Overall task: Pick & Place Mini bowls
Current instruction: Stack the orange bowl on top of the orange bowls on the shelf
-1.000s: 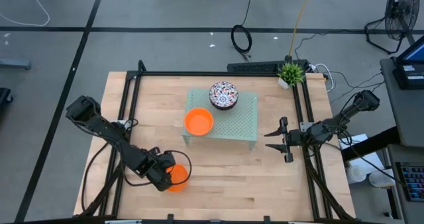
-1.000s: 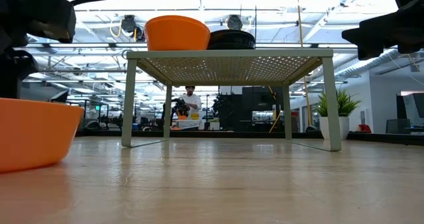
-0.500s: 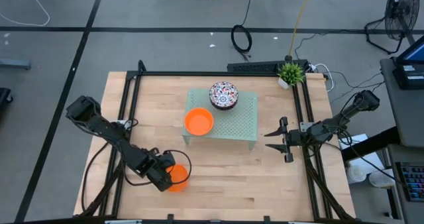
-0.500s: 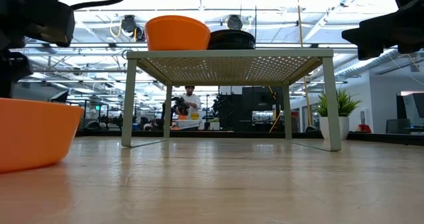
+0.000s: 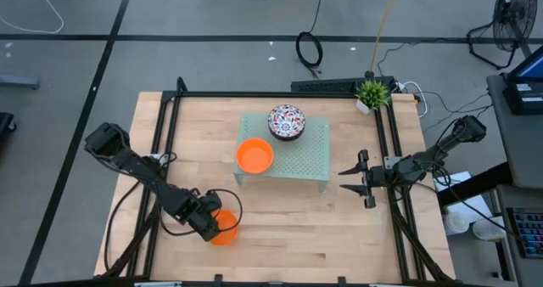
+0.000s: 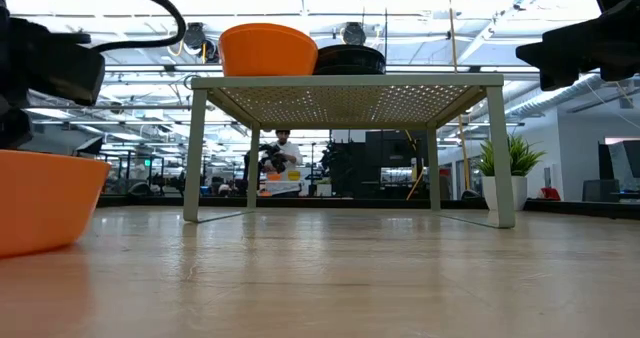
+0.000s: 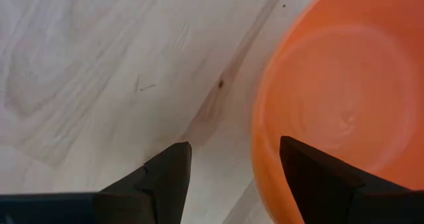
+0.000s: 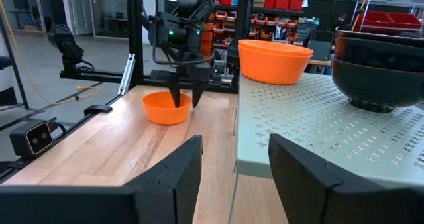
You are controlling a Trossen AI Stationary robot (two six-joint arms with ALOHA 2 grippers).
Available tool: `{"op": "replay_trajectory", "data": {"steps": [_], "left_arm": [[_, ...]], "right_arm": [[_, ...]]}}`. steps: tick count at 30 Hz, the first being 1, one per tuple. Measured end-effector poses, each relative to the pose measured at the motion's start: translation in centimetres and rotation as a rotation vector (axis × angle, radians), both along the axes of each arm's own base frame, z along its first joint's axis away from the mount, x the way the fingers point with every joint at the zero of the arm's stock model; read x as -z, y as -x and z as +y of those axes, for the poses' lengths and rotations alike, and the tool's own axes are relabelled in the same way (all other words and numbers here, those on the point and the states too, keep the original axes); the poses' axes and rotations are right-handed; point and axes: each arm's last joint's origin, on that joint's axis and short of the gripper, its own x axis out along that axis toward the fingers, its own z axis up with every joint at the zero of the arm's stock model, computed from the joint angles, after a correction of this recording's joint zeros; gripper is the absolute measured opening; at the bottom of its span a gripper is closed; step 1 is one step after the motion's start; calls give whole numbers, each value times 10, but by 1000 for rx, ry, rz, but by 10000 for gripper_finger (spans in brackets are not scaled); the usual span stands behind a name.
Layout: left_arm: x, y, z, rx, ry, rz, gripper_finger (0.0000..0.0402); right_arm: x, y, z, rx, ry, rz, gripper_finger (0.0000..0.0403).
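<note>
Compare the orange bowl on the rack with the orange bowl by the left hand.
The rack bowl sits raised on the green rack, untouched; the table bowl rests on the wood with the left hand straddling its rim. Both are plain orange, upright and empty.

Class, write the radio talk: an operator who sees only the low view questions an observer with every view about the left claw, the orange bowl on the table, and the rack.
Operator: Is the left claw on that bowl?
Observer: The left claw straddles the table bowl at its rim, one finger inside, jaws apart.
Operator: And the dark bowl on the rack?
Observer: From above, that patterned bowl is red-and-white floral, at the far edge of the rack.
Operator: The right claw?
Observer: The right claw hangs open and empty, right of the rack.
</note>
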Motion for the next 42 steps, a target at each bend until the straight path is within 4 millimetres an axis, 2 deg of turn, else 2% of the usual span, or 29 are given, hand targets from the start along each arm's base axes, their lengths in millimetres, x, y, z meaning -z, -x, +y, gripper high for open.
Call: {"op": "replay_trajectory", "data": {"steps": [22,25,29,33,34,42], "left_arm": [[0,0,0,8,-1,-3,233],[0,0,0,12,-1,-3,211],[-2,2,-1,34,66,38,135],[-17,3,0,84,145,48,29],[-23,2,1,92,157,26,16],[-95,-4,27,44,117,-216,7]], "right_arm": [[0,0,0,0,0,0,161],[0,0,0,0,0,0,161],[0,0,0,-1,0,0,161],[0,0,0,0,0,0,161],[0,0,0,0,0,0,161],[0,0,0,0,0,1,161]]}}
